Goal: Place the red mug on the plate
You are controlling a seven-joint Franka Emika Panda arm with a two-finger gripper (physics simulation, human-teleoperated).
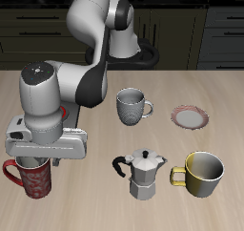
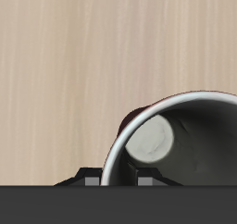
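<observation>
Nearest the front edge of the wooden surface (image 1: 105,201) stands the red mug (image 1: 36,179), upright, its red, pale-patterned body showing below the robot's wrist block and its red handle sticking out to the side. The claw (image 1: 40,163) sits directly above the mug, right at its rim, so that the hand hides part of the mug's opening from the exterior view. In the wrist view the mug's pale rim (image 2: 176,135) fills much of the frame as a broad curve with the greyish inside and the round floor of the cup visible, and two dark finger ends (image 2: 88,179) show at the frame's edge, one just outside the rim, the other inside it. Whether the fingers are clenched on the mug wall or only placed about it cannot be told from either view. Also close to the front edge, well apart from the red mug, stand a metal moka pot (image 1: 143,173) and, just beside it, a yellow mug (image 1: 202,174) with its handle turned toward the pot. Farther back, near the middle of the surface, is a grey-white patterned mug (image 1: 131,106), and beside that, nearer the surface's side edge, lies the plate (image 1: 189,116), flat and bare, with a white centre and reddish rim. The plate is well apart from the red mug. Behind it all rises the arm (image 1: 91,44).
</observation>
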